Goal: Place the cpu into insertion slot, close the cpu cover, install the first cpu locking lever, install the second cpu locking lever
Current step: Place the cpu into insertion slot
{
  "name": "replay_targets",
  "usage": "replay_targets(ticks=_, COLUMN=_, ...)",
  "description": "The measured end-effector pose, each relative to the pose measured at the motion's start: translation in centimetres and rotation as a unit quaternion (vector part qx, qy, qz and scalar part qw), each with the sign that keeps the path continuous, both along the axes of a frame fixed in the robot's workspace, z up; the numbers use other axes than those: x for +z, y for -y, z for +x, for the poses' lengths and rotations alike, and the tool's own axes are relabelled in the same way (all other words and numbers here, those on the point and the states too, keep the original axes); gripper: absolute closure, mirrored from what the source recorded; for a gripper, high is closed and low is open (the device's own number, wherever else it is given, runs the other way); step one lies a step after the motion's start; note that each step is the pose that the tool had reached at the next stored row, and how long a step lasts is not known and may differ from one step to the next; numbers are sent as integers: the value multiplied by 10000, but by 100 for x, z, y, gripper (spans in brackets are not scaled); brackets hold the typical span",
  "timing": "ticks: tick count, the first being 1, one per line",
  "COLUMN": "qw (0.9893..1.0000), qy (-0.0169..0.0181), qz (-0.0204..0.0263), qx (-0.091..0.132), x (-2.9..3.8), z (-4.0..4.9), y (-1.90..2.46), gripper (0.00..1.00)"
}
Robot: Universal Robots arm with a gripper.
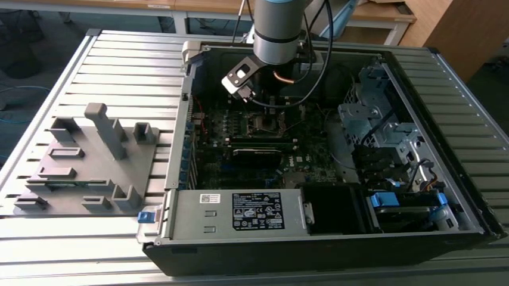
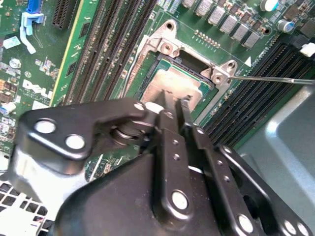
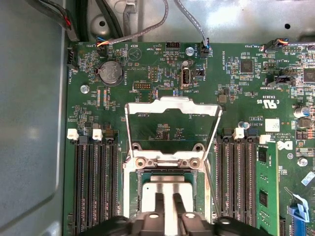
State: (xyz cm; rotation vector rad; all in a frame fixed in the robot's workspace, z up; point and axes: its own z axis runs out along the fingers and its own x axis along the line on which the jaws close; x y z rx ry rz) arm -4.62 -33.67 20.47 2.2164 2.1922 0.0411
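The cpu [image 3: 169,183] lies flat in the insertion slot [image 3: 139,175], silvery face up; it also appears in the second wrist view [image 2: 173,81]. The cpu cover [image 3: 172,102] stands swung open beyond the slot, its cut-out showing bare board. A thin locking lever [image 2: 268,78] sticks out sideways from the slot's corner, and a lever rod [image 3: 210,189] runs along the slot's side. My gripper [image 3: 169,195] hangs just above the cpu's face, fingers nearly together with nothing between them [image 2: 176,99]. In the exterior view the gripper [image 1: 256,101] is inside the case, above the slot [image 1: 266,122].
Long black memory slots [image 3: 93,187] flank the slot on both sides. A green card [image 3: 263,191], a coin battery [image 3: 110,72] and cables [image 3: 192,24] lie close by. The case holds a power supply [image 1: 238,211] and drive cage [image 1: 374,119]; a grey fixture [image 1: 87,161] sits on the exterior view's left.
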Motion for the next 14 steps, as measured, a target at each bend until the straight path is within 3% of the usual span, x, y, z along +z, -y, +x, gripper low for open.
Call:
replay_targets(ticks=6, qw=10000, qy=-2, qz=0, qx=0, x=2, z=0, y=0, gripper=90)
replay_targets(ticks=8, qw=10000, qy=-55, qz=-2, qx=0, x=2, z=0, y=0, gripper=90)
replay_targets(ticks=14, qw=10000, qy=-68, qz=2, qx=0, x=-8, z=0, y=-1, gripper=90)
